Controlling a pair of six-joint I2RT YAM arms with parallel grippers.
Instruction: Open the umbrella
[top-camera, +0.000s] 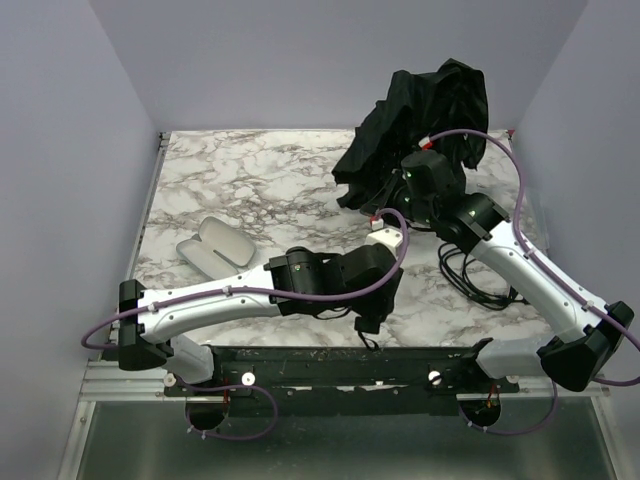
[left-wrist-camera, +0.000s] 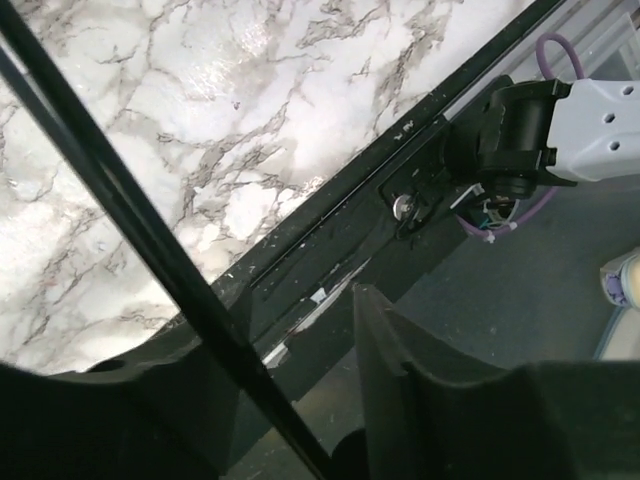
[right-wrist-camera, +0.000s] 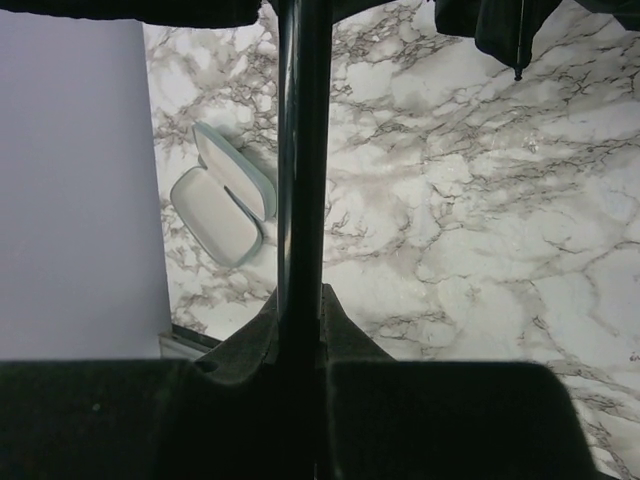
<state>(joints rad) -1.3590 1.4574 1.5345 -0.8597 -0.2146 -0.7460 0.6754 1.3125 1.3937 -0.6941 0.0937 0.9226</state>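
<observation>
The black umbrella's folded canopy (top-camera: 420, 115) hangs bunched above the table's back right. Its thin dark shaft (left-wrist-camera: 120, 190) runs down from there toward the table's middle. My right gripper (top-camera: 408, 192) is just below the canopy. In the right wrist view it (right-wrist-camera: 300, 300) is shut on the shaft (right-wrist-camera: 303, 150), with both pads touching it. My left gripper (top-camera: 372, 298) is closing around the lower end at the handle, and the wrist strap (top-camera: 366, 338) dangles beneath. In the left wrist view the shaft crosses between its fingers (left-wrist-camera: 395, 380), whose tips stand apart.
A pale mint open clamshell case (top-camera: 215, 248) lies on the marble table (top-camera: 260, 170) at the left, and shows in the right wrist view (right-wrist-camera: 220, 195). A coiled black cable (top-camera: 478, 280) lies under my right arm. A black rail (top-camera: 350, 365) runs along the near edge. Purple walls close three sides.
</observation>
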